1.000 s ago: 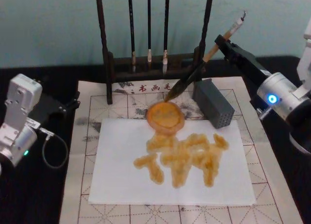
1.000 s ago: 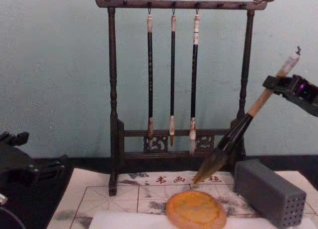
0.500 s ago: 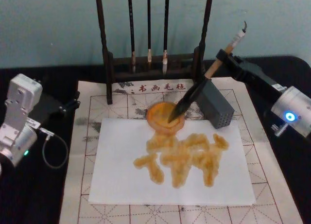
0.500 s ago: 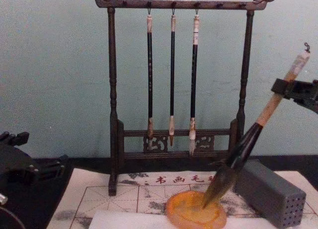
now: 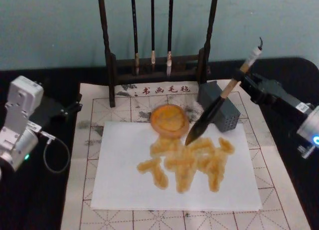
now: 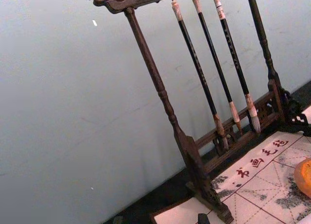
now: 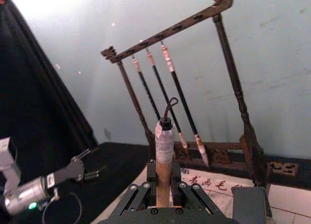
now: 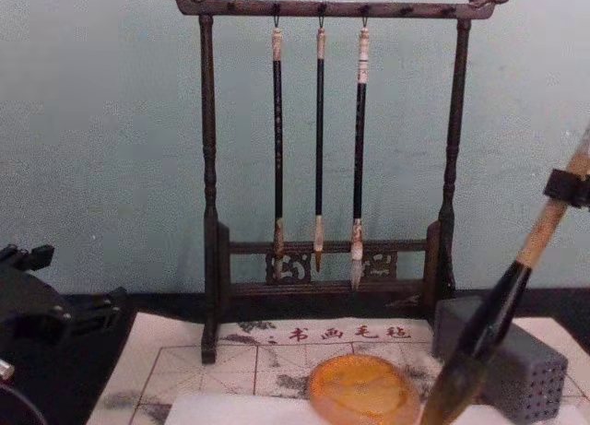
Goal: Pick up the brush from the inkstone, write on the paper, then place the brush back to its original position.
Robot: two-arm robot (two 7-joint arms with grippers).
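Right side, near to far.

The paper [image 5: 119, 180] lies low and to the left of my right gripper [image 5: 237, 79], nearest me, with blotchy amber strokes [image 5: 185, 162] across its middle. The gripper is clamped tight on the tan upper shaft of the brush [image 5: 212, 110]. The brush slants down and left from the gripper, end cap uppermost. The tuft hangs over the far edge of the paper, above the strokes; I cannot tell whether it touches.

The inkstone [image 5: 169, 119] sits just left of the tuft, on the paper's far edge, apart from the bristles. Right under the gripper stands a grey block [image 5: 228, 117] with small holes; the brush's black section crosses in front of it, so the block crowds that side.

Under everything lies the stained grid mat [image 5: 92, 115]. Beyond the gripper, at the mat's far edge, stands the dark wooden rack [image 5: 107, 55] with three thin brushes [image 5: 153, 30] hanging.

Left gripper [image 5: 67, 109] is parked well off to the left, at the mat's edge.
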